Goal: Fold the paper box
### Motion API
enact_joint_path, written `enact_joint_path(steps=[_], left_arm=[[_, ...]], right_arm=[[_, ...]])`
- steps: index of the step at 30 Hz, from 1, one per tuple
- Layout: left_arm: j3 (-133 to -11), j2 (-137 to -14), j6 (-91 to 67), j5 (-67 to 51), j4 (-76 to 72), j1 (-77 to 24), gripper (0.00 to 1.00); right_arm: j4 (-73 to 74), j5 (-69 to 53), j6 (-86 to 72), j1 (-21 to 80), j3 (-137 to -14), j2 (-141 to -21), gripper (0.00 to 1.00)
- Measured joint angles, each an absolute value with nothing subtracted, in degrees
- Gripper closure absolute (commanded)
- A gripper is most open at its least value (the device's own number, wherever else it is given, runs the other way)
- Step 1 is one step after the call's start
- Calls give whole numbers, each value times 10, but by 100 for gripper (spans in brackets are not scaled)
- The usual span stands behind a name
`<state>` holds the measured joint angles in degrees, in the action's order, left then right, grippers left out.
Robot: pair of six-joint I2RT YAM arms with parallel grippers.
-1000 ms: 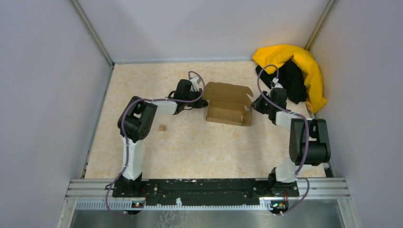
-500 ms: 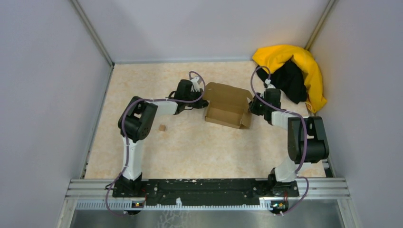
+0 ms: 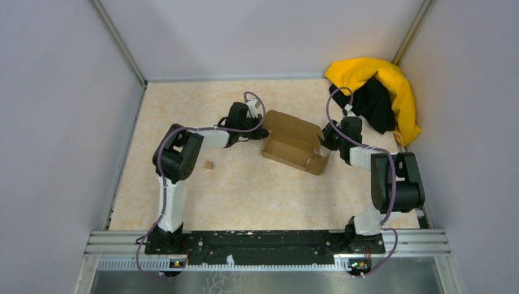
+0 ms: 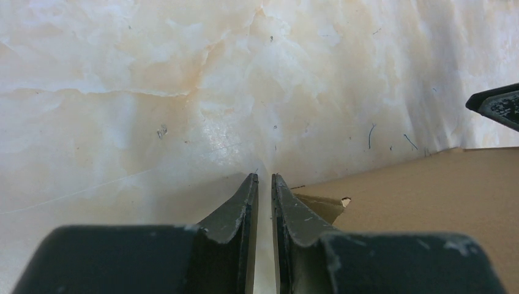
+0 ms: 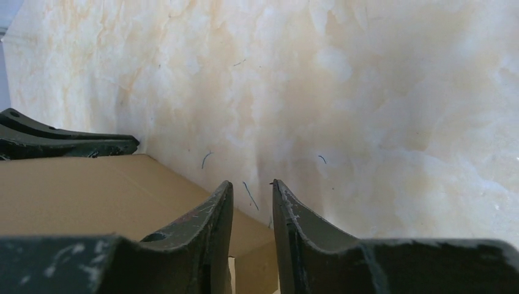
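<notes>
The paper box is a brown cardboard mailer, partly folded into a shallow tray with its lid flap raised, lying skewed at mid-table. My left gripper is at the box's left end. In the left wrist view its jaws are nearly together with only bare table in the slit, and the box lies just to their right. My right gripper is at the box's right end. Its jaws stand slightly apart, with the box to their left and a cardboard corner low behind the gap.
A tiny brown cardboard scrap lies on the table left of the box. A yellow-and-black cloth heap fills the far right corner. Grey walls close the table on three sides.
The box has swung round, its right end now nearer the arm bases. The right gripper has shifted a little along that end and its jaws have widened. The left gripper has stayed put.
</notes>
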<state>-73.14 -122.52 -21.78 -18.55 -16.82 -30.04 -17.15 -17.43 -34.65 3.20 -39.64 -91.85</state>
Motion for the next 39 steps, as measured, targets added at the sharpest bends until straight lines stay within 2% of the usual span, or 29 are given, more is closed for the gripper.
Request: enact_joint_path(steps=[5, 12, 17, 28, 36, 39], left_arm=[[-732, -1226, -218, -186, -169, -301, 80], [-733, -1227, -218, -187, -171, -302, 80], [-734, -1230, -218, -188, -174, -302, 80], [-749, -1241, -212, -192, -174, -302, 80], [-751, -1242, -209, -193, -173, -302, 80], [-758, -1245, -207, -193, -168, -302, 80]], right_arm=[[-161, -159, -350, 8, -381, -876, 58], [-120, -127, -325, -38, -378, -787, 61], [-101, -145, -275, -27, -363, -720, 53], [-75, -197, -144, 11, -291, -539, 51], [-46, -201, -110, 35, -282, -512, 50], [-51, -191, -111, 36, -256, -465, 50]])
